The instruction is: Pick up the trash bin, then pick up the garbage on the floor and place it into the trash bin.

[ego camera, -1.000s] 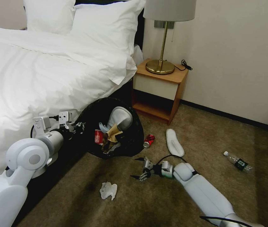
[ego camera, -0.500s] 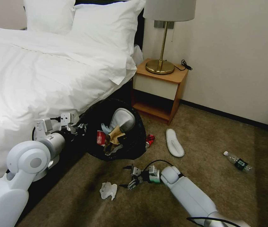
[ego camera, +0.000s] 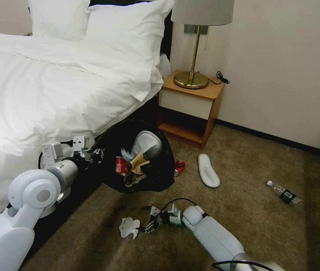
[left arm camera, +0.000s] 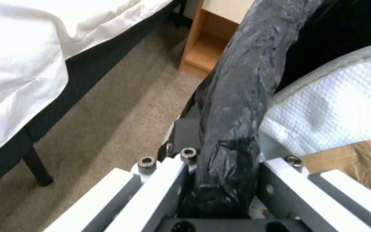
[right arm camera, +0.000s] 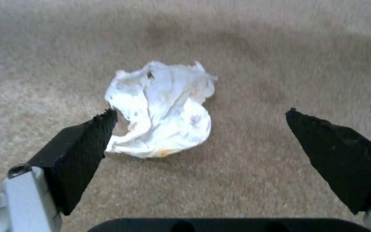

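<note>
The trash bin (ego camera: 160, 169), lined with a glossy black bag, hangs tilted beside the bed, and my left gripper (ego camera: 94, 153) is shut on its rim (left arm camera: 237, 96). Inside it lie a white slipper (ego camera: 144, 143), a red can (ego camera: 120, 165) and brown crumpled paper (ego camera: 137, 162). On the carpet lies a white tissue (ego camera: 129, 227) (right arm camera: 159, 109). My right gripper (ego camera: 144, 218) (right arm camera: 200, 116) is open just to its right, low over the floor, its fingertips (right arm camera: 87, 135) apart and level with the tissue. More garbage lies farther right: a red can (ego camera: 178, 167), a white slipper (ego camera: 208, 170) and a clear bottle (ego camera: 284, 192).
The bed (ego camera: 47, 86) with white sheets stands on the left, close against the bin. A wooden nightstand (ego camera: 190, 109) carrying a brass lamp (ego camera: 195, 49) stands at the back by the wall. Open carpet (ego camera: 261, 158) stretches to the right.
My right arm has swung left and nearer across the carpet until the open gripper reached the tissue. The bin in my left gripper has shifted slightly right and down.
</note>
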Robot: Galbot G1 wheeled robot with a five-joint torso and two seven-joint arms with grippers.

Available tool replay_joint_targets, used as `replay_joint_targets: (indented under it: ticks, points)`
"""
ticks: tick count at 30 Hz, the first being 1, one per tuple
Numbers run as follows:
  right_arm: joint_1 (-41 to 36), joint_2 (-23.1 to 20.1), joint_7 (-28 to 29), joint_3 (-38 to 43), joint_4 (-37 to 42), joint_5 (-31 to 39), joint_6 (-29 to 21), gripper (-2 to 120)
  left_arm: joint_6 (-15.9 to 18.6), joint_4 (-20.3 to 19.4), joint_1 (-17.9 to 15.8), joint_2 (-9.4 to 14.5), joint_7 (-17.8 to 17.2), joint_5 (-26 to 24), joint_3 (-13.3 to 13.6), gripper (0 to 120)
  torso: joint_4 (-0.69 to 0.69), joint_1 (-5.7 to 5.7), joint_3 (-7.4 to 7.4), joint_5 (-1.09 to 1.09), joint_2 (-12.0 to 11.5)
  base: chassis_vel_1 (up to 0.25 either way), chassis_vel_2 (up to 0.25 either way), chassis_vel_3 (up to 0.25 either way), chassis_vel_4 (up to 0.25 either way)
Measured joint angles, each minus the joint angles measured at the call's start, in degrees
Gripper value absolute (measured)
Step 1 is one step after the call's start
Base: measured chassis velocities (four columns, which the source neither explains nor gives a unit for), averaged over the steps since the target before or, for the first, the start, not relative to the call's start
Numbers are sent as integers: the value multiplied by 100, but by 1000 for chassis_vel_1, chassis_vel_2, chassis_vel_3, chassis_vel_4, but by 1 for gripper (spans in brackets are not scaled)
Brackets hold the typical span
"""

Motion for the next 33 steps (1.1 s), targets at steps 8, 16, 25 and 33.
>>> replay_joint_targets:
  ticks: [8, 16, 25, 33]
  points:
    - [12, 207, 183, -55, -255, -58, -67, 100, 0, 114, -64, -91, 120, 138, 70, 2, 0, 0, 0, 0, 0, 0, 0, 0, 0]
    - [11, 291, 196, -96, -410, -228, -64, 99, 0, 115, -67, -94, 127, 140, 82, 2, 0, 0, 0, 0, 0, 0, 0, 0, 0]
    - [145, 630, 205, 106, -822, -754, 0, 73, 0, 119, -42, -143, 131, 176, 86, 2, 0, 0, 0, 1, 0, 0, 0, 0, 0]
    - [171, 632, 221, 122, -819, -830, 31, 45, 0, 88, 11, -105, 129, 180, 44, 2, 0, 0, 0, 0, 0, 0, 0, 0, 0]
